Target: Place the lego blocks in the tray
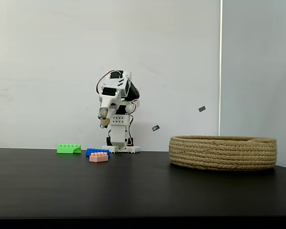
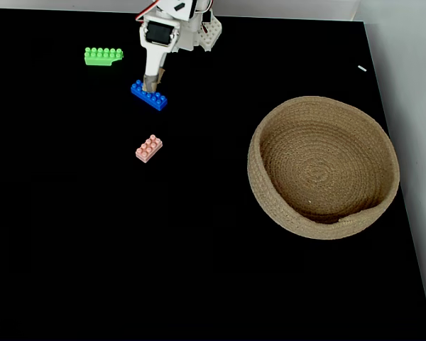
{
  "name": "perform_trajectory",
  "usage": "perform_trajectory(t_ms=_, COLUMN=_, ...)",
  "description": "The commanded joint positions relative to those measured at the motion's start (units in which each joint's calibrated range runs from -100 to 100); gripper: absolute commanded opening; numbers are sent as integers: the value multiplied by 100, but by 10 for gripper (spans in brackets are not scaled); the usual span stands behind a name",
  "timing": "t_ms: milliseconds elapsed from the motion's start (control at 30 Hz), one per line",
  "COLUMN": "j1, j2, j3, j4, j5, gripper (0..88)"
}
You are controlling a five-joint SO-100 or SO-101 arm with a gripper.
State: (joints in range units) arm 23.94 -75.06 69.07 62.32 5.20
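Note:
Three lego blocks lie on the black table. In the top-down fixed view the green one (image 2: 104,55) is far left near the arm's base, the blue one (image 2: 149,95) is below it to the right, and the small pink one (image 2: 149,148) is nearer the middle. The side fixed view shows green (image 1: 69,149), blue (image 1: 97,151) and pink (image 1: 98,157) resting flat. My gripper (image 1: 104,124) points down and hangs well above the blue block, over its far end (image 2: 154,82). Its fingers are partly open with nothing between them. The coiled rope tray (image 2: 255,167) sits to the right and holds nothing.
The arm's white base (image 1: 120,143) stands at the table's back edge, by a white wall. The tray (image 1: 223,152) lies close to the table's right edge. Open black tabletop stretches between the blocks and the tray.

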Motion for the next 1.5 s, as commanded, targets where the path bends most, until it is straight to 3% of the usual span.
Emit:
perform_trajectory(t_ms=0, j1=912, j2=954, j3=-1193, j4=244, j5=391, gripper=179)
perform_trajectory(t_ms=167, j1=1959, j2=1668, j3=-1421, j4=244, j5=874, gripper=182)
perform_trajectory(t_ms=600, j1=4193, j2=3070, j3=-1366, j4=19, j5=2745, gripper=268)
perform_trajectory(t_ms=867, j1=4786, j2=3654, j3=-974, j4=-231, j5=3346, gripper=309)
perform_trajectory(t_ms=1133, j1=5001, j2=3878, j3=-217, j4=-1097, j5=3546, gripper=328)
perform_trajectory(t_ms=1267, j1=4902, j2=3938, j3=-190, j4=-1197, j5=3448, gripper=259)
perform_trajectory(t_ms=1333, j1=4795, j2=3938, j3=-190, j4=-1197, j5=3385, gripper=170)
perform_trajectory(t_ms=1400, j1=4687, j2=3938, j3=-190, j4=-1205, j5=3341, gripper=24)
perform_trajectory(t_ms=1467, j1=4663, j2=3938, j3=-172, j4=-1222, j5=3316, gripper=1)
